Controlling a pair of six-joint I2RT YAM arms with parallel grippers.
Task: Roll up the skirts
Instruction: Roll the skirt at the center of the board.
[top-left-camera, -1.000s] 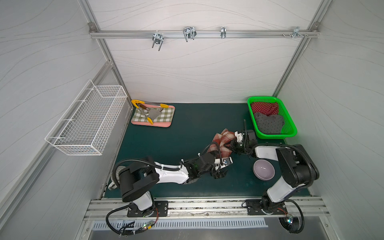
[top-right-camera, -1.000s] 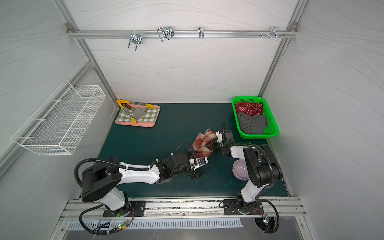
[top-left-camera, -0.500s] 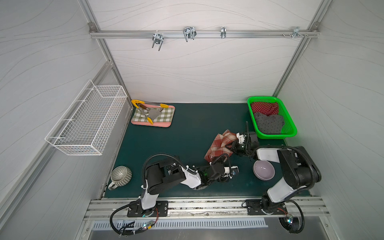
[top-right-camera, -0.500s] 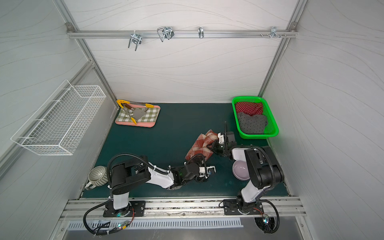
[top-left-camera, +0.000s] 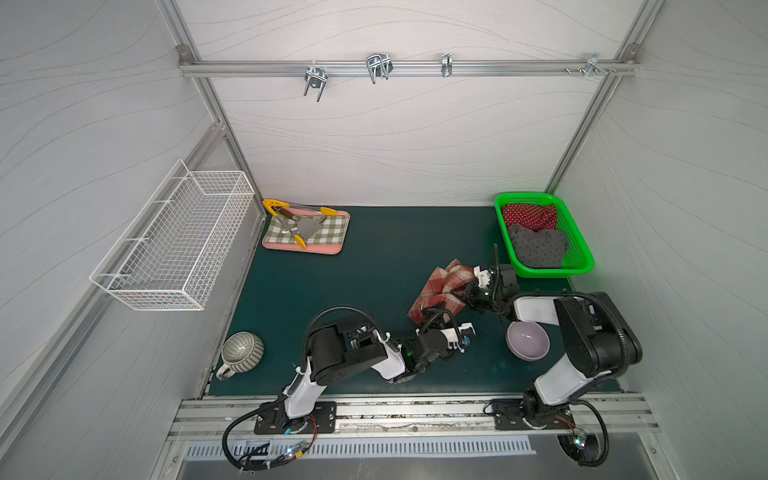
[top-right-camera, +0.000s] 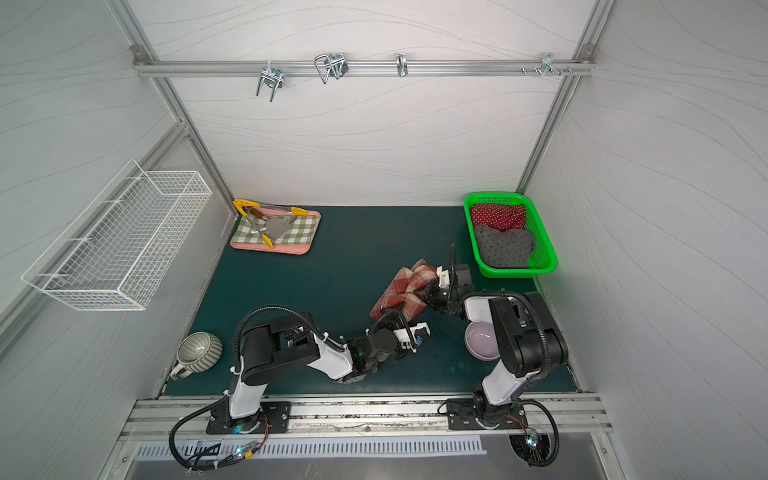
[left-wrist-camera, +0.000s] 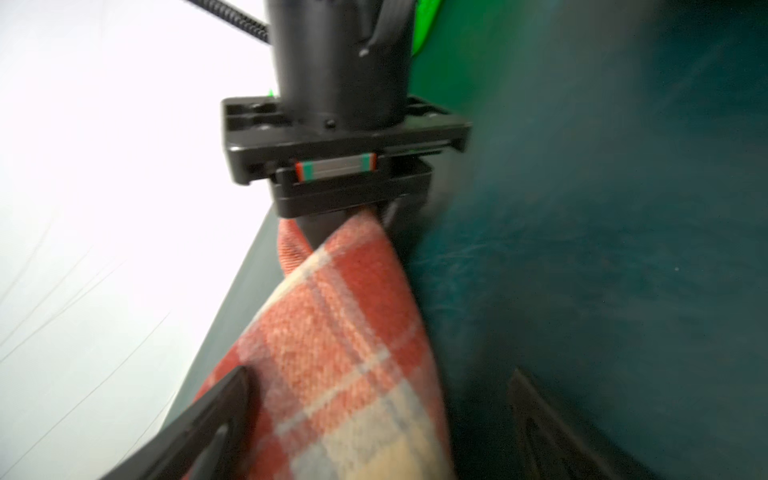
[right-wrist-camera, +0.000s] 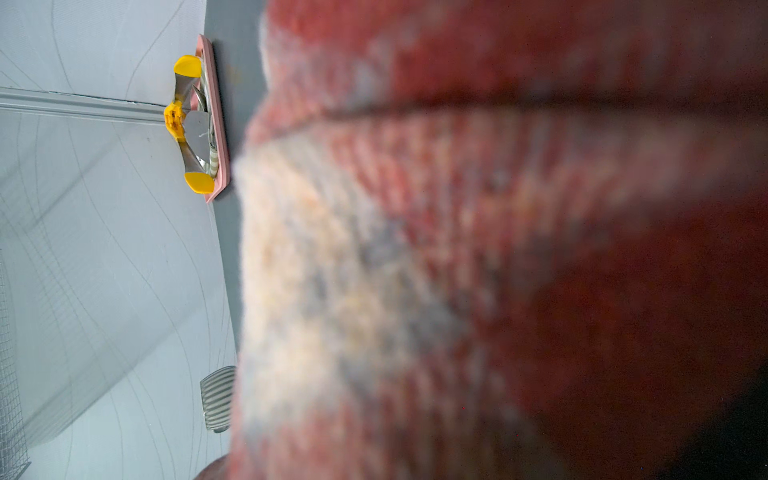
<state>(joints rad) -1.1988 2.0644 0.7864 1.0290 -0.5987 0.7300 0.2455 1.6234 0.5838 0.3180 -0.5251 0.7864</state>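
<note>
Your right gripper is pinching the skirt, which sits right of centre in both top views, on the green table. The cloth runs as a loose, crumpled strip slanting from upper right to lower left. The left wrist view shows it plainly: the right gripper has its jaws pressed together on a bunched fold of the red-and-cream plaid.

Your left gripper is spread wide at the strip's lower-left end. In its wrist view the skirt lies between the fingers. One finger is at the cloth's edge, the other is apart from it over the table, and nothing is clamped.

The right wrist view is almost filled by the blurred skirt, so you cannot make out the fingers there.

At the table's upper right, the basket holds the red bundle above the grey bundle. The bowl stands at lower right, beside your right arm. The mat with the tongs is at upper left, and the mug at lower left.
</note>
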